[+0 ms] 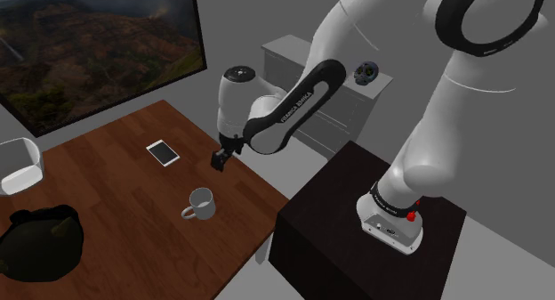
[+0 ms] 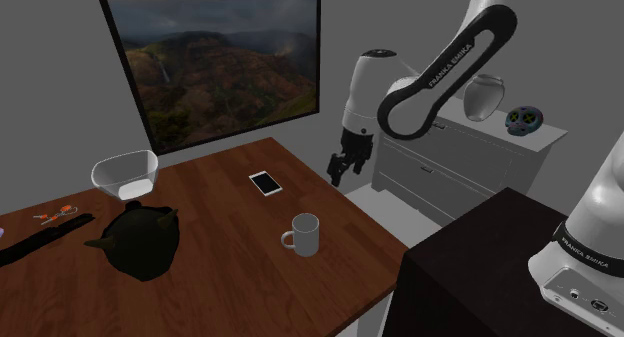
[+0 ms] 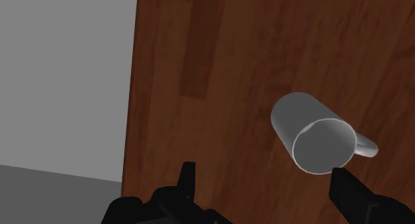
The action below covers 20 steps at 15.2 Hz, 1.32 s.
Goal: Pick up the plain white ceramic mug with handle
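A plain white mug (image 1: 202, 203) with a handle stands upright on the brown wooden table (image 1: 124, 191), near its edge; in the second exterior view the mug (image 2: 303, 234) has its handle toward that view's left. My black gripper (image 1: 219, 158) hangs above the table, up and to the right of the mug in the shoulder view, apart from it. In the second exterior view the gripper (image 2: 343, 169) hovers over the table's far right edge. In the wrist view the gripper (image 3: 263, 183) is open, and the mug (image 3: 318, 132) lies ahead of the fingers, off toward one finger, untouched.
A white phone (image 1: 163, 152) lies flat beyond the mug. A black lumpy object (image 2: 140, 241) and a clear bowl (image 2: 125, 174) sit farther along the table. A grey dresser (image 2: 450, 155) stands behind the arm, and the dark stand (image 1: 374, 227) is beside the table.
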Available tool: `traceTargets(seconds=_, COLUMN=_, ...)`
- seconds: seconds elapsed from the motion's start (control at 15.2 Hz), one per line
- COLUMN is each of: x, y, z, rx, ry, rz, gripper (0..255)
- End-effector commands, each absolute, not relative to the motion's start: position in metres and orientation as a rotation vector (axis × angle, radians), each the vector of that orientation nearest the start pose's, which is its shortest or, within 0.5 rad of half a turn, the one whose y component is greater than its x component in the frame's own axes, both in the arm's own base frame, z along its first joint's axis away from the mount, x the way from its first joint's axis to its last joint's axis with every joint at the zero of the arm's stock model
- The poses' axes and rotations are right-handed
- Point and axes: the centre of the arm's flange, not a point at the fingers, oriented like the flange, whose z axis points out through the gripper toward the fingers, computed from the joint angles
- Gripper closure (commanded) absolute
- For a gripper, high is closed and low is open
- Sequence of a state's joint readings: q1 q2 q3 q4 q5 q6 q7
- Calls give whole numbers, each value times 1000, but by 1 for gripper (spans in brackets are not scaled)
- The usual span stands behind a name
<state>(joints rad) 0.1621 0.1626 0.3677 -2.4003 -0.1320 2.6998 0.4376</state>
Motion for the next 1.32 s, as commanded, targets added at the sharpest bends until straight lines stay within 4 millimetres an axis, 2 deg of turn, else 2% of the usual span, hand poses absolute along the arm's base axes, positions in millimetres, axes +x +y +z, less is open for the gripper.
traceTargets(seconds=0.0, x=447, y=279, z=245, rx=-3055, ry=-331, rz=-219, gripper=0)
traceTargets(seconds=0.59, x=476, y=346, z=152, rx=-3050, ry=-442, rz=-251, gripper=0)
traceTargets(seconds=1.12, x=477, y=350, z=110, rx=-3049, ry=-447, rz=-253, gripper=0)
traceTargets(seconds=1.25, x=477, y=350, z=107, rx=-3050, ry=-448, rz=-253, gripper=0)
